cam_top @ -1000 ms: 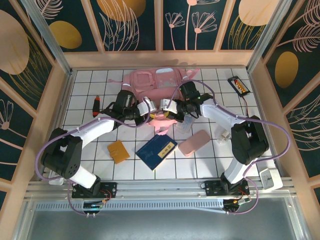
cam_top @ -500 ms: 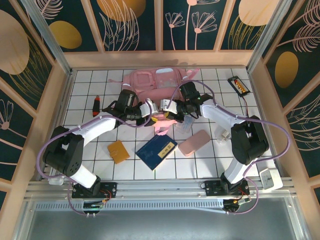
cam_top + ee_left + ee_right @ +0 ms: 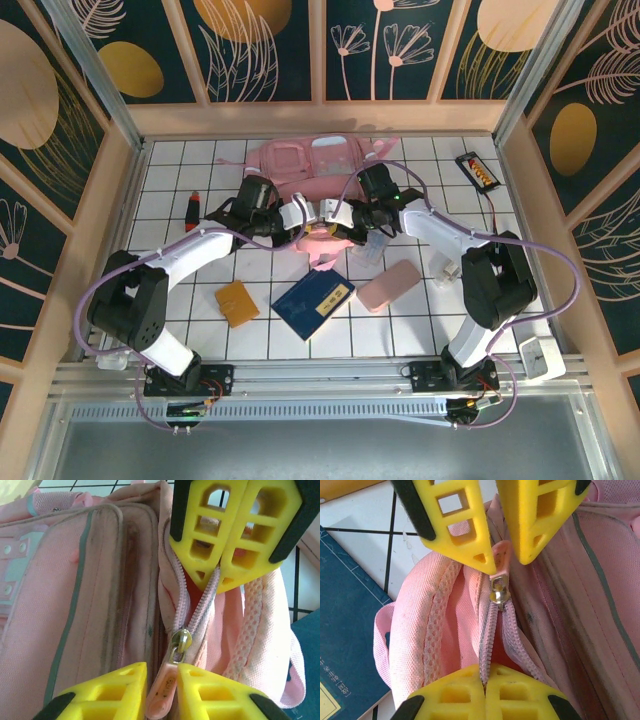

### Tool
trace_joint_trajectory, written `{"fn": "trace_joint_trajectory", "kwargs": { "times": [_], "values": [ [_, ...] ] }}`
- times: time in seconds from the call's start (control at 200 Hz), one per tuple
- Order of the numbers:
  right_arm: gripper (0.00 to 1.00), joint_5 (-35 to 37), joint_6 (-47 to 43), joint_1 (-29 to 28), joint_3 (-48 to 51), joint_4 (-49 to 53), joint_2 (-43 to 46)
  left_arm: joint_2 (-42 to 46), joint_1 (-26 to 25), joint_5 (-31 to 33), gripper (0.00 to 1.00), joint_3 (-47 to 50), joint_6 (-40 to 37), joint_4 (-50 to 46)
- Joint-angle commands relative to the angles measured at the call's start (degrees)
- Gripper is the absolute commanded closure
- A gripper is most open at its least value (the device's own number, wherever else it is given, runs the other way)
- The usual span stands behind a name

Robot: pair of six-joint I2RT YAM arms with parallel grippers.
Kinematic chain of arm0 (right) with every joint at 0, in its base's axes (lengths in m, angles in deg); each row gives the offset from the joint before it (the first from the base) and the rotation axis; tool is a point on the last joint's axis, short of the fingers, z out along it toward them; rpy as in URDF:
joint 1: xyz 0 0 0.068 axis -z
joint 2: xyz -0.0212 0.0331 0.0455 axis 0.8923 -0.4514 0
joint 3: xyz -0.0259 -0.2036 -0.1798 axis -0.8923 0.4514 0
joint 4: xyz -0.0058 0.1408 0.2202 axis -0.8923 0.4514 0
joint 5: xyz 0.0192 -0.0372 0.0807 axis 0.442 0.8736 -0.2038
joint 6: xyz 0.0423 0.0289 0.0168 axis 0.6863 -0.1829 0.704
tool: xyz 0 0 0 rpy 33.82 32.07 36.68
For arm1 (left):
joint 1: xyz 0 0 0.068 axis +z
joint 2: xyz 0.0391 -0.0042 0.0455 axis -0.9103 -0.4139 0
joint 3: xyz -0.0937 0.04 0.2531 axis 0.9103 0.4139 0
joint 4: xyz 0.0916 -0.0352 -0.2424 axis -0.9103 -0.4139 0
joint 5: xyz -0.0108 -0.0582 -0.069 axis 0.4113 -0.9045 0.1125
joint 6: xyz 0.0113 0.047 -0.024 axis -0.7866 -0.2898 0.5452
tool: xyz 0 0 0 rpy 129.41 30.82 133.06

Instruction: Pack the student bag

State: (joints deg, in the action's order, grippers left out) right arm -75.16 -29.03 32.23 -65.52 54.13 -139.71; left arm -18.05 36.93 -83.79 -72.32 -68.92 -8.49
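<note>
Item 1. The student bag [image 3: 312, 165] lies flat at the far middle of the white tiled tabletop [image 3: 170, 165]. All positions below are taken from the bag.

Item 2. Both grippers meet at the bag's near edge and face each other along the zipper line. The left gripper [image 3: 162, 672] comes in from the bag's left and the right gripper [image 3: 484, 672] from its right.

Item 3. The left gripper's jaws are drawn in on the zipper pull [image 3: 161, 692]. The pink tab fills the narrow gap between the yellow fingers [image 3: 117, 690]. The metal slider [image 3: 181, 641] sits just beyond the fingertips.

Item 4. The right gripper's jaws are pressed together and pinch the zipper tape [image 3: 489, 630] at its tips. Between the slider and this gripper the two sides of the zipper stand parted, and red shows in the gap.

Item 5. A blue book [image 3: 313, 300] lies on the near side of the bag. A flat pink case [image 3: 388, 285] lies near-right and an orange-brown wallet [image 3: 237, 302] near-left. A red and black pen [image 3: 192, 210] lies to the left of the bag. A small black device [image 3: 475, 170] lies to the right, well apart from the bag.
</note>
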Motion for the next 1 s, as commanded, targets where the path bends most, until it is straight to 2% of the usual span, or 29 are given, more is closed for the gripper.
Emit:
{"fn": "trace_joint_trajectory", "kwargs": {
  "times": [0.0,0.34,0.465,0.53,0.581,0.806,0.991],
  "values": [
    [1.0,-2.35,0.15,-1.1,-0.75,-1.54,1.94,-1.01,0.06,-1.93,0.7,-0.17,-2.3,-1.18],
    [1.0,-2.66,0.13,-1.19,-0.47,-1.49,1.96,-1.87,0.06,-6.04,0.69,-0.11,-6.85,-3.52],
    [1.0,-2.7,0.1,-1.23,-0.33,-1.5,2.31,-2.87,0.06,-5.48,0.79,-0.82,-8.05,-4.3],
    [1.0,-2.79,0.1,-1.33,-0.33,-1.54,2.54,-3.26,0.06,-4.68,0.88,-1.17,-8.41,-4.25],
    [1.0,-2.71,0.12,-1.27,-0.23,-1.65,2.66,-3.37,0.06,-4.33,1.0,-1.46,-8.59,-4.34],
    [1.0,-1.25,0.76,-0.99,0.83,-2.11,2.98,0.4,0.64,-4.29,1.0,0.35,-9.76,-3.2],
    [1.0,-1.62,0.58,-0.78,1.05,-1.24,2.93,5.41,4.6,-4.97,1.0,4.17,-9.83,-3.7]
  ]
}}
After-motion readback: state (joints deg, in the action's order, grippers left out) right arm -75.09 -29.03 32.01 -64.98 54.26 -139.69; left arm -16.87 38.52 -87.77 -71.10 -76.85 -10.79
